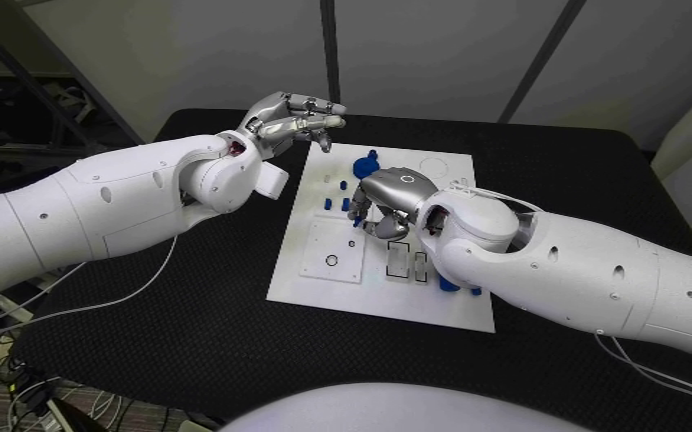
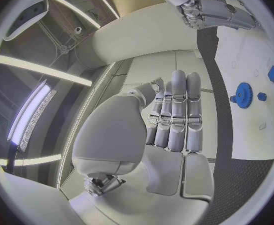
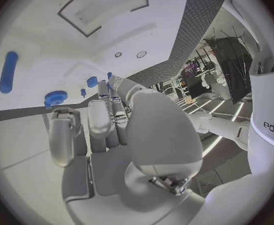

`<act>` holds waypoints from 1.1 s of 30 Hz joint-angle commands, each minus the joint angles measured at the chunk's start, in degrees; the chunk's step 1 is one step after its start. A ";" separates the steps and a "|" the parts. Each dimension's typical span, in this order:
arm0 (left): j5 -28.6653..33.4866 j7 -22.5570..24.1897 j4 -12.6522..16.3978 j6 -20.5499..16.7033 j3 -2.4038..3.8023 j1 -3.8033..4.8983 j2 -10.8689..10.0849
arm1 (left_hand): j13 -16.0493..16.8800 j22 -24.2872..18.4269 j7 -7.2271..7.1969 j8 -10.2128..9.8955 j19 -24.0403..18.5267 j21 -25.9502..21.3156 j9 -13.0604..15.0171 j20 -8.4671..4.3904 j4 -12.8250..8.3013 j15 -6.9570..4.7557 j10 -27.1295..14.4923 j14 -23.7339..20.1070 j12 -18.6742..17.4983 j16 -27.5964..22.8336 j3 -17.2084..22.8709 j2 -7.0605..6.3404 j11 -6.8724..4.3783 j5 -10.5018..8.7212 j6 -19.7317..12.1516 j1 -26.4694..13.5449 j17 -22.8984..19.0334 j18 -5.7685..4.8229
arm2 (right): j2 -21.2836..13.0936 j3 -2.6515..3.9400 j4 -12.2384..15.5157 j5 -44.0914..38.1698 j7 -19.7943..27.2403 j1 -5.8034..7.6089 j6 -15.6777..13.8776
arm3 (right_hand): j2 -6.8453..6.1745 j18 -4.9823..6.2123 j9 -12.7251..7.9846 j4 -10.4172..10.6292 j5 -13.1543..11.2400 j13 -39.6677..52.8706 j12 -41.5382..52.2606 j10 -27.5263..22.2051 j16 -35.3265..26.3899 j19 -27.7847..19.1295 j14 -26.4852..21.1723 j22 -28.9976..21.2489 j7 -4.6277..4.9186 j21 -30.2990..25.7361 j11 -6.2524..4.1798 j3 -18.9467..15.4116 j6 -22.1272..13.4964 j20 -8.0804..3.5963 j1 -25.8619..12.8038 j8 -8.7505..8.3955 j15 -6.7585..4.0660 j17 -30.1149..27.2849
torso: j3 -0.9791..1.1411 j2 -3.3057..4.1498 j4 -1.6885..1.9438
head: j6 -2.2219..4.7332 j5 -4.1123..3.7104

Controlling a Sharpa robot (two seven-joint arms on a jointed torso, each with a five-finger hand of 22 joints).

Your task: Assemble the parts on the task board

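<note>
I'm hovering the right hand (image 1: 387,204) over the board (image 1: 332,252), fingers curled well above the small blue parts (image 1: 343,202); can't tell if it's pinching one. The gear (image 1: 366,163) is sitting just beyond its fingertips. Left hand (image 1: 293,120) is hanging off the board's far corner, fingers straight together, holding nothing.

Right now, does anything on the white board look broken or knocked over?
Nothing stands out. The task board lies flat on the table, the blue gear looks whole, and nothing is spilled. The right hand hides some parts.
</note>
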 commanded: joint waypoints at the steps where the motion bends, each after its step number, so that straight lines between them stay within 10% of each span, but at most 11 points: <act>1: 0.31 0.41 0.00 0.45 0.06 0.08 0.12 | -0.05 -0.09 0.08 -0.16 0.17 -0.37 -0.06 0.31 0.13 -0.04 -0.36 0.42 -0.13 -0.25 -0.36 0.57 0.21 -0.11 -0.34 0.06 -0.08 -0.62 | 0.26 -0.04 0.06 -1.11 0.29 -0.03 1.76 | 0.30 -1.00 0.07 -0.31 -0.18 -0.06 -0.38 -0.21 -0.20 3.45 0.68 11.11 0.09 0.26 0.33 0.11 -0.02 -0.34 -0.11 0.08 -0.27 -0.05 | 0.03 -0.03 -0.05 | -0.14 0.28; 33: 0.31 0.00 -0.66 0.78 0.06 0.08 0.82 | -0.05 -0.14 0.11 -0.20 0.19 -0.44 -0.08 0.32 0.15 -0.01 -0.41 0.43 -0.16 -0.33 -0.44 0.62 0.24 -0.12 -0.36 0.01 -0.10 -0.63 | 1.74 -0.15 -1.15 -1.46 1.03 -1.57 3.17 | 0.36 -1.02 0.08 -0.39 -0.18 -0.10 -0.37 -0.22 -0.19 3.49 0.67 11.18 0.08 0.32 0.33 0.12 -0.01 -0.34 -0.11 0.06 -0.27 -0.07 | -0.01 -0.07 0.01 | -0.68 1.09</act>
